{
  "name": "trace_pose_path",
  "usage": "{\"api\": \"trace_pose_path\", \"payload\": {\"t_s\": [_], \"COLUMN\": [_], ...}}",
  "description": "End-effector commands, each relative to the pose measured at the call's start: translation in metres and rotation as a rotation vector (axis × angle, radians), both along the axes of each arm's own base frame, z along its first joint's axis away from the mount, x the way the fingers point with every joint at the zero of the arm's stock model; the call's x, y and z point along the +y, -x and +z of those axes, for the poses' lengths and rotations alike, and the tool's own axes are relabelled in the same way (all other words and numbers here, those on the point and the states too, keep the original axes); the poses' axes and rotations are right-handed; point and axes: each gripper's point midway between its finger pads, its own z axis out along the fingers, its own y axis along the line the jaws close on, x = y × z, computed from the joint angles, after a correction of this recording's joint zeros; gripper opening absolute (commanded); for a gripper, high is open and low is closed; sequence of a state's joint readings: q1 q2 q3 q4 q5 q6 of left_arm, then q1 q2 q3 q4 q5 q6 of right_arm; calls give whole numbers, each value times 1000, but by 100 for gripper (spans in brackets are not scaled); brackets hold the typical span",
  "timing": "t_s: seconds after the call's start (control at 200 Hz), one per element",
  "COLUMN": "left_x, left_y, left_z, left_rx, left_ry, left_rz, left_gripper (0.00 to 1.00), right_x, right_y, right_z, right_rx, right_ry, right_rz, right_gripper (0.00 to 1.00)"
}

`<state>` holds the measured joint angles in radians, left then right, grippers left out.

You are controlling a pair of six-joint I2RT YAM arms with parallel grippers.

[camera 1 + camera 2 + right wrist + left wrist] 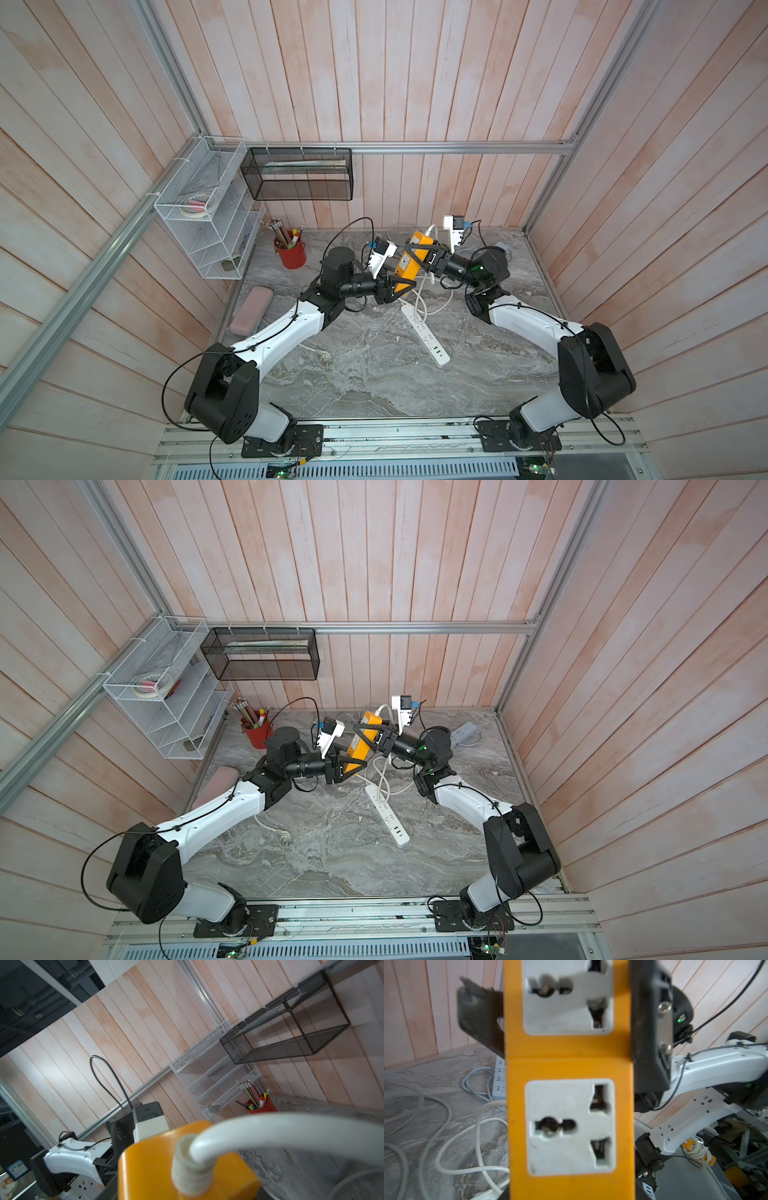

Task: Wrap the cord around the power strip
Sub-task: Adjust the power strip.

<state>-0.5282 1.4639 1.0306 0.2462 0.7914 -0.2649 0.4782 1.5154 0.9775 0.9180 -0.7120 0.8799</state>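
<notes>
A: Where is the power strip (407, 261)?

B: In both top views it hangs clear of the table (374, 382), tilted, just below the centre of the frame; the right claw (414, 258) is clamped across its long sides, near the end where the cord (432, 227) leaves; the left claw (400, 286) straddles the opposite end, a finger on either side, but I cannot tell whether they press on it or merely flank it.

A: What could go wrong from here?

B: My judgement: if the right claw lets go before the left one truly bites, the strip drops, since nothing else carries it; the cord also falls in loose loops onto the table and crosses the white strip (430, 343) lying below centre, so pulling slack for a turn could drag that strip along or snag on it; and a turn laid where a claw grips would bind its fingers in.

A: What do the wrist views add?

B: The left wrist view shows the socket faces and the right claw's fingers (641, 1032) touching both orange edges; that contact is hard to read from above; the right wrist view shows the ribbed collar (191, 1167) where the cord exits and bends aside, a spot a hard tug might strain; only the top views show the whole tangle on the table; neither wrist view shows the left claw's own tips plainly.
</notes>
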Motion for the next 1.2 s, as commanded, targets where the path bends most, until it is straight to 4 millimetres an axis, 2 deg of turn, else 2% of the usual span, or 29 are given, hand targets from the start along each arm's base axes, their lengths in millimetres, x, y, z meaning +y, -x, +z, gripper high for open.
{"api": "trace_pose_path", "payload": {"t_s": [0.0, 0.08, 0.12, 0.23, 0.34, 0.475, 0.59, 0.7, 0.8, 0.925, 0.985, 1.135, 1.19], "left_x": [18, 13, 10, 11, 12, 18, 20, 18, 17, 18, 20, 41, 51], "left_y": [-34, -35, -34, -33, -27, -33, -40, -40, -41, -37, -32, -24, -24], "left_z": [-2, -8, -8, -4, 3, 0, -8, -6, -4, -2, 5, 16, 14], "left_rx": [-139, -176, -177, -200, -216, -220, -232, -245, -238, -214, -193, -32, 36], "left_ry": [-76, -124, -128, -107, -65, -81, -127, -136, -141, -157, -145, -62, -36], "left_rz": [207, 223, 225, 239, 231, 285, 320, 313, 311, 293, 270, 196, 169], "left_gripper": [20, 20, 19, 13, 11, 8, 7, 9, 17, 39, 53, 71, 73], "right_x": [-11, -8, -6, -1, -4, -19, -26, -11, 1, 1, -1, -12, -15], "right_y": [-39, -45, -46, -40, -36, -45, -52, -56, -58, -62, -63, -61, -55], "right_z": [-40, -50, -48, -36, -27, -43, -54, -64, -64, -53, -43, -13, -1], "right_rx": [212, 265, 275, 253, 228, 354, 442, 456, 452, 379, 324, 148, 83], "right_ry": [193, 254, 236, 162, 128, 177, 238, 325, 334, 319, 296, 252, 228], "right_rz": [-243, -268, -263, -220, -221, -324, -423, -422, -402, -423, -418, -387, -355], "right_gripper": [54, 54, 55, 64, 68, 73, 68, 55, 41, 23, 19, 13, 11]}}
